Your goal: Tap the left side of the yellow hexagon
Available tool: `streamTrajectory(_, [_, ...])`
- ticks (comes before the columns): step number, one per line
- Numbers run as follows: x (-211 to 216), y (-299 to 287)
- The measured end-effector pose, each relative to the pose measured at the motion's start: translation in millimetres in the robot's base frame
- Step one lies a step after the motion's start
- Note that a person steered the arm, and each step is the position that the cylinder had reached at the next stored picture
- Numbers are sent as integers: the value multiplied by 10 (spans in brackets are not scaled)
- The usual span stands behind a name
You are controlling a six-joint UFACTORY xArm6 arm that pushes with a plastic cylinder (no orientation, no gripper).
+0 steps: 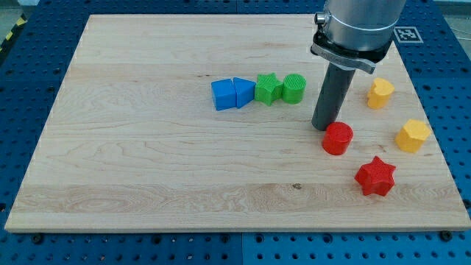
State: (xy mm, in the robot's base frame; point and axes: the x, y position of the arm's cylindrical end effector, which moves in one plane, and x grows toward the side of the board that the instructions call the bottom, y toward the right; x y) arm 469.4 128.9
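The yellow hexagon [413, 135] lies near the board's right edge. A second yellow block [380, 93], of irregular shape, lies above it and a little to the left. My tip [324, 126] rests on the board just left of and above the red cylinder [338, 138], close to touching it. The tip is well to the left of the yellow hexagon, with the red cylinder between them.
A red star [375, 177] lies below the red cylinder to the right. A row at the board's middle holds a blue cube [222, 95], a blue triangle [243, 93], a green star [268, 89] and a green cylinder [294, 88]. The wooden board [147, 162] lies on a blue perforated table.
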Motion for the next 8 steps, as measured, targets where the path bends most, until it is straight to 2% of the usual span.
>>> streamTrajectory(4, [82, 689])
streamTrajectory(8, [284, 946])
